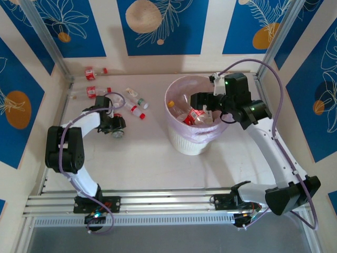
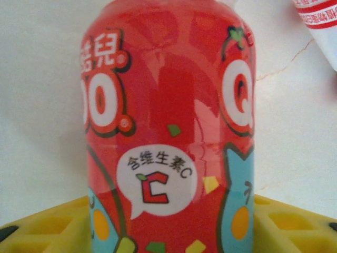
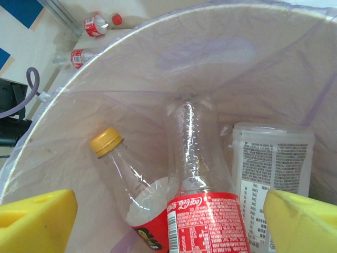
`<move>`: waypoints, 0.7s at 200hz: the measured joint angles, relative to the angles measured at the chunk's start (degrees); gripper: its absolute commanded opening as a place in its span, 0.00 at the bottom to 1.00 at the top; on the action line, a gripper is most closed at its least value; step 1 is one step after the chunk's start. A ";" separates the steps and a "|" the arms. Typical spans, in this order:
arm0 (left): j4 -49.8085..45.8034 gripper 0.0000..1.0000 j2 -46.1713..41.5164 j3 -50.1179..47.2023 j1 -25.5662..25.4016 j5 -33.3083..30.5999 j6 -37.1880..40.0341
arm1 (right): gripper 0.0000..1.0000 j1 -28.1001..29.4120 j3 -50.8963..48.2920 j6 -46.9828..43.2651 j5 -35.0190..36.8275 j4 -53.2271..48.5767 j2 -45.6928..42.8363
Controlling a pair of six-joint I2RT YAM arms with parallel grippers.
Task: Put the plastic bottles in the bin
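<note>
My left gripper (image 1: 115, 125) is low over the table's left side, closing on a red-labelled plastic bottle (image 2: 168, 132) that stands between its yellow fingers (image 2: 47, 226). More plastic bottles lie behind it: two red-labelled ones (image 1: 96, 71) (image 1: 97, 91) and two smaller ones (image 1: 136, 96) (image 1: 136, 110). The bin (image 1: 179, 142), white with a pink liner, stands mid-table. My right gripper (image 1: 199, 104) hovers open over it, its fingers (image 3: 37, 221) wide apart. Loose in the bin (image 3: 131, 63) lie a Coca-Cola bottle (image 3: 205, 221), a yellow-capped bottle (image 3: 126, 179) and a white-labelled bottle (image 3: 271, 163).
Aluminium frame posts (image 1: 45, 37) and patterned blue walls enclose the table on three sides. A rail (image 1: 168, 203) carrying both arm bases runs along the near edge. Part of another red-and-white bottle (image 2: 321, 26) lies just beyond the one between my left gripper's fingers.
</note>
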 measured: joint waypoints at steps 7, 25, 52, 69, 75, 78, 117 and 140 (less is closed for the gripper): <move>0.09 0.46 -0.46 -0.46 0.00 0.00 -0.04 | 0.94 -0.02 0.00 0.00 0.15 -0.22 -0.48; -0.15 0.41 -2.97 -1.31 0.00 0.24 0.15 | 0.94 -0.07 0.00 0.00 0.17 -0.72 -1.66; -0.24 0.40 -8.09 -1.33 0.00 2.03 0.50 | 0.94 -0.07 -0.09 0.02 0.13 -1.53 -3.30; 0.35 0.40 -11.19 -1.75 0.00 3.82 0.46 | 0.94 -0.07 -0.15 0.22 -0.11 -1.77 -4.07; 0.87 0.40 -12.46 -2.29 0.00 4.76 0.39 | 0.94 -0.07 -0.15 0.44 -0.37 -1.75 -4.20; 1.14 0.40 -13.05 -2.60 0.00 5.29 0.22 | 0.94 -0.07 -0.15 0.46 -0.57 -1.73 -4.31; 8.59 0.35 -19.45 -8.46 -0.37 16.09 -3.21 | 0.94 -0.07 0.09 1.57 -4.50 -1.70 -4.26; 15.28 0.33 -23.21 -11.67 -1.86 22.71 -5.90 | 0.94 0.98 2.25 3.28 -7.06 -1.03 -3.15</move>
